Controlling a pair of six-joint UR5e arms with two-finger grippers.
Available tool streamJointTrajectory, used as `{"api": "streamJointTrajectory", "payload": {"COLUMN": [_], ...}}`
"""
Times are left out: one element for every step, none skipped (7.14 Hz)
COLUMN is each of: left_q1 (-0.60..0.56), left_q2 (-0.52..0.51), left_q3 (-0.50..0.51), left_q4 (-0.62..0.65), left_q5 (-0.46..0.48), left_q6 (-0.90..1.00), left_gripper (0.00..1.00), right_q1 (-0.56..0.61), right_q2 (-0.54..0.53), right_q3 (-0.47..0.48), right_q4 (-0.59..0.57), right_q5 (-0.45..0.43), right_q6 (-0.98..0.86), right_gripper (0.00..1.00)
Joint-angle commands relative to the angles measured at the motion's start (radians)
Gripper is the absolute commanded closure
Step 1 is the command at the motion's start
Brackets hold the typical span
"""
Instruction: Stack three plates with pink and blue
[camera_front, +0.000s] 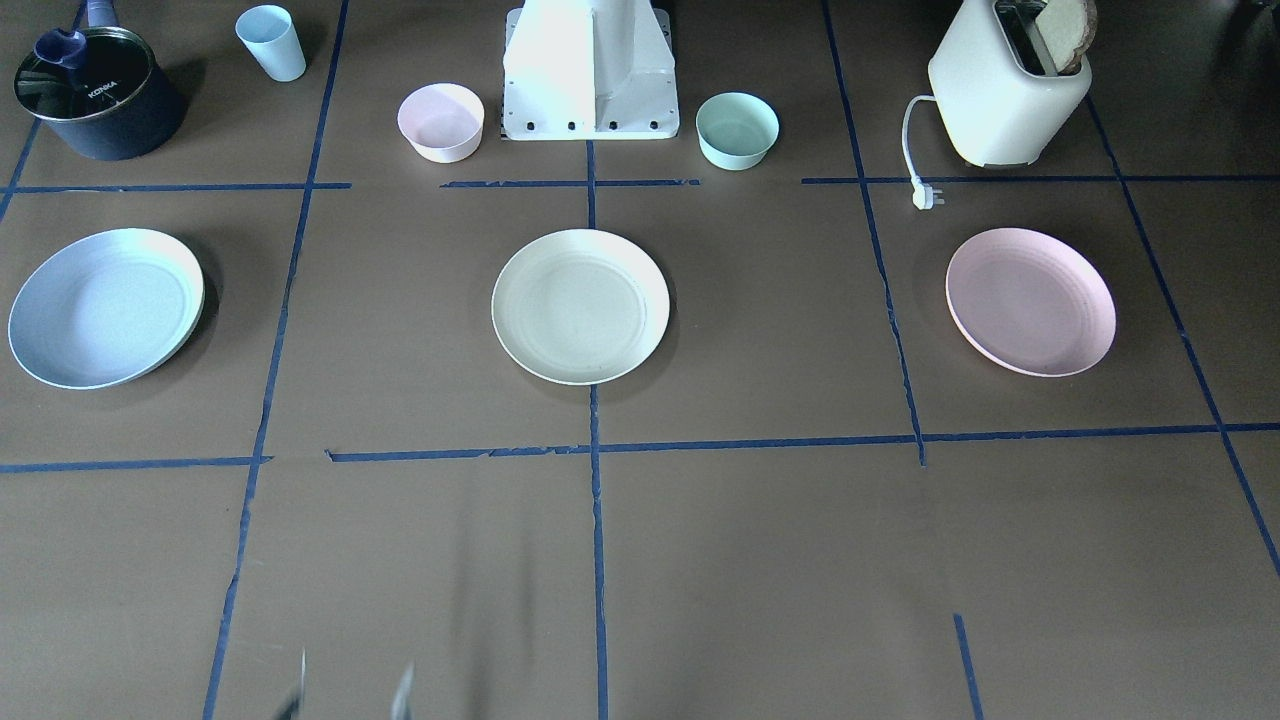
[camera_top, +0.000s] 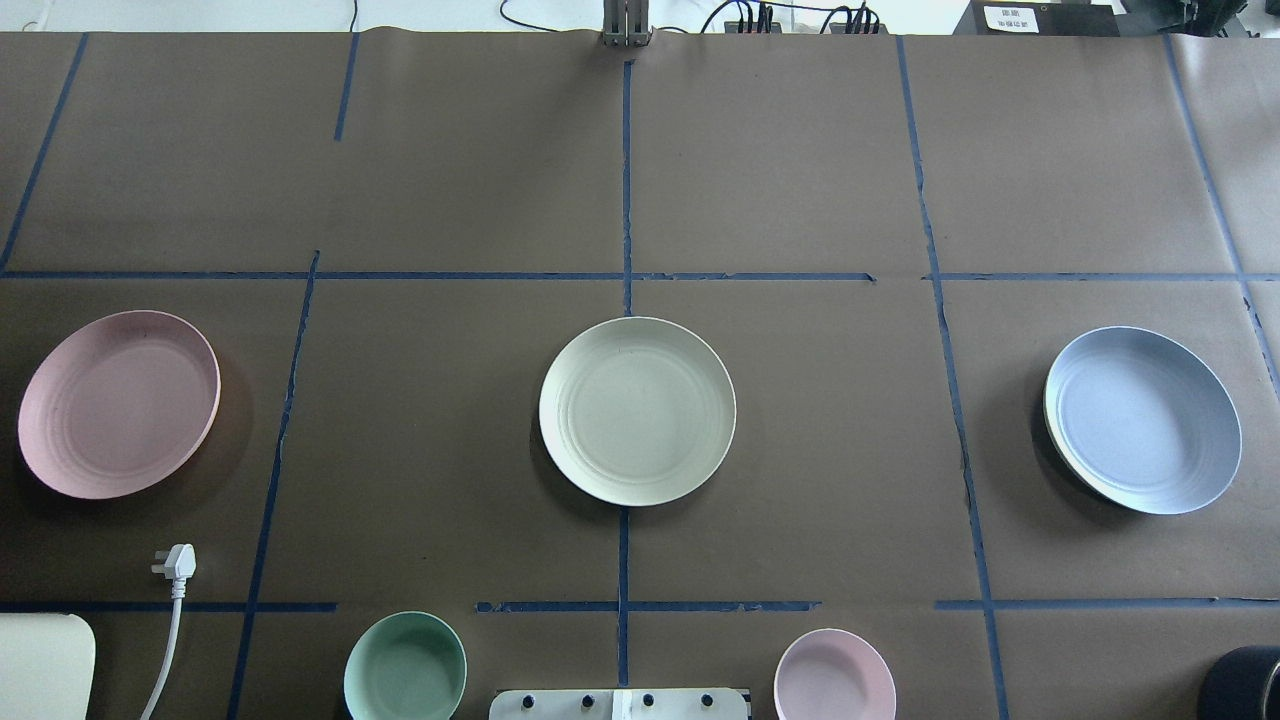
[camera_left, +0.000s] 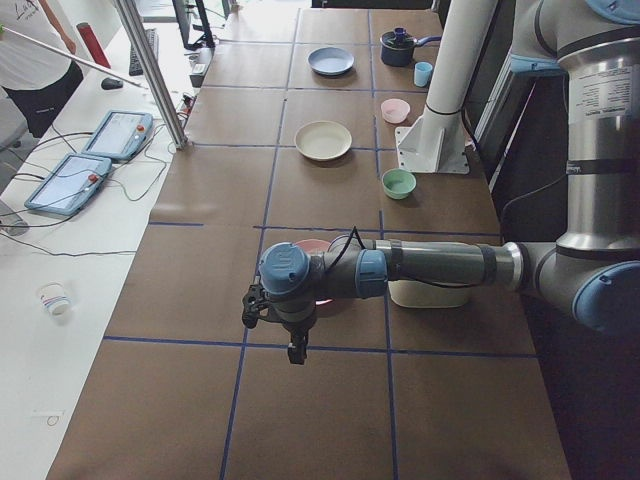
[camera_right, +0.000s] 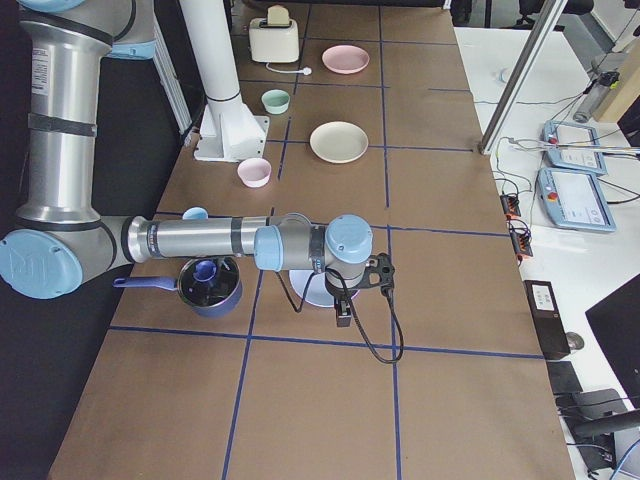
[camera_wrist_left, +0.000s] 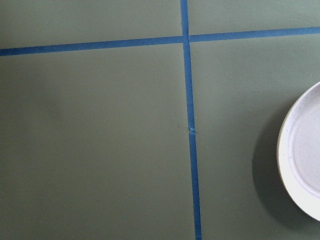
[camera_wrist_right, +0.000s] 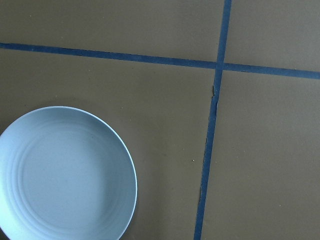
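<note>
While the left hand (camera_left: 290, 345) and right hand (camera_right: 343, 305) hung over the brown papered counter (camera_top: 780, 180), how far either was open could not be told | pink plate (camera_top: 118, 403) left, cream plate (camera_top: 637, 410) centre, blue plate (camera_top: 1142, 419) right, well apart | all round, shallow, matte, faintly ringed

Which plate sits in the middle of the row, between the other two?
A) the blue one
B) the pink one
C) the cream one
C: in the overhead view the cream plate lies at the centre of the table. The pink plate is far off to one side and the blue plate far off to the other. None of the three touch or are stacked.
</note>
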Motion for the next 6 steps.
{"api": "streamJointTrajectory", "payload": {"left_q1": [0.002,0.002,0.002,0.003,0.003,0.003], "left_q2": [0.003,0.003,0.003,0.003,0.003,0.005], "left_q3": [-0.007,-0.013,-0.015,-0.024,-0.021,-0.027], "left_q4": [-0.003,-0.003,-0.003,-0.003,-0.005,-0.005], "left_q5": [-0.001,-0.001,0.001,0.001,0.001,-0.008], "left_q6": [0.002,0.000,0.000,-0.002,0.000,-0.003], "left_gripper": [0.00,0.00,0.00,0.00,0.00,0.00], "right_q1": [-0.001,-0.001,0.001,-0.001,-0.001,-0.001], "right_q2": [-0.001,-0.001,0.000,-0.001,0.000,0.000], "right_q3": [-0.002,-0.002,-0.002,-0.005,-0.005,-0.007], "right_q4": [0.000,0.000,0.000,0.000,0.000,0.000], "right_q5": [0.000,-0.003,-0.003,-0.006,-0.008,-0.009], "right_q6": [0.000,0.000,0.001,0.000,0.001,0.000], "right_gripper": [0.00,0.00,0.00,0.00,0.00,0.00]}}
